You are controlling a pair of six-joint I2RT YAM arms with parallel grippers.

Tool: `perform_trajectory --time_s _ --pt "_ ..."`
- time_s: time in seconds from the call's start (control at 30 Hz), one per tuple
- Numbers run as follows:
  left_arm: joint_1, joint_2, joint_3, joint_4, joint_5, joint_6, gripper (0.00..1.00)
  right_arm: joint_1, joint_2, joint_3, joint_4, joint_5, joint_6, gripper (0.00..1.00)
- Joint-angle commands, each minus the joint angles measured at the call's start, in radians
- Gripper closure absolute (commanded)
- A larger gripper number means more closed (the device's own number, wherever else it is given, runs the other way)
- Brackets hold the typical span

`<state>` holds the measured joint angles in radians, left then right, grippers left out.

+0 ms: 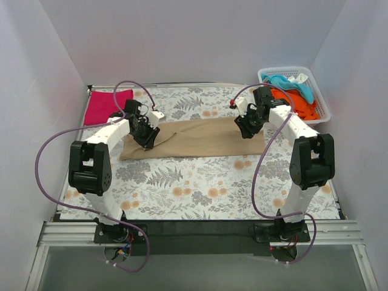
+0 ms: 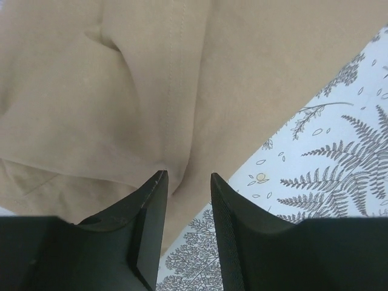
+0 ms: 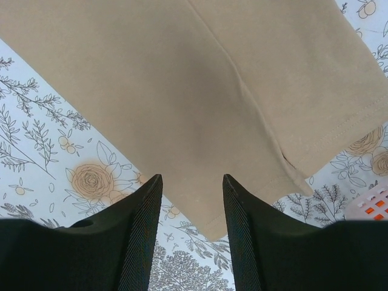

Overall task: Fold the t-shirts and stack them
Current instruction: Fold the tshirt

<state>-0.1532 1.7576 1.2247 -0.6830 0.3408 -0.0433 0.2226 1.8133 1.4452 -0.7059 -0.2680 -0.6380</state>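
A tan t-shirt (image 1: 194,138) lies folded into a long strip across the middle of the floral cloth. My left gripper (image 1: 148,143) hangs open over its left end; in the left wrist view (image 2: 188,177) the jaws straddle a raised crease of the tan shirt (image 2: 121,91) near its edge. My right gripper (image 1: 247,133) hangs open over its right end; in the right wrist view (image 3: 192,179) the jaws stand apart above a corner of the shirt (image 3: 212,109). A folded magenta shirt (image 1: 107,105) lies at the back left.
A white basket (image 1: 321,97) at the back right holds orange, teal and white garments (image 1: 295,91). The floral tablecloth (image 1: 200,188) covers the table, with white walls on three sides. The basket's corner (image 3: 371,206) shows in the right wrist view.
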Motion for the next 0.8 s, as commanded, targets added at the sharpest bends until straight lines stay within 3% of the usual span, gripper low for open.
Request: perform_trajectory --time_s 0.0,0.4,0.5,0.6,0.77 --pt "0.009 -0.027 0.108 -0.038 0.052 -0.041 0.66 -0.009 -0.002 0.015 -0.010 0.004 -0.022 0.57" --pt "0.018 0.017 0.130 0.043 0.000 -0.383 0.67 -0.014 0.199 0.060 0.049 0.082 0.014 0.67" --pt "0.024 -0.015 0.090 0.056 -0.017 -0.441 0.67 -0.008 0.208 -0.006 0.062 0.128 -0.011 0.72" --pt "0.038 -0.047 0.058 0.050 -0.022 -0.490 0.67 0.001 0.167 -0.115 0.057 0.171 -0.044 0.83" --pt "0.044 -0.151 0.003 0.005 0.003 -0.529 0.67 0.030 -0.043 -0.411 0.023 0.211 -0.117 0.88"
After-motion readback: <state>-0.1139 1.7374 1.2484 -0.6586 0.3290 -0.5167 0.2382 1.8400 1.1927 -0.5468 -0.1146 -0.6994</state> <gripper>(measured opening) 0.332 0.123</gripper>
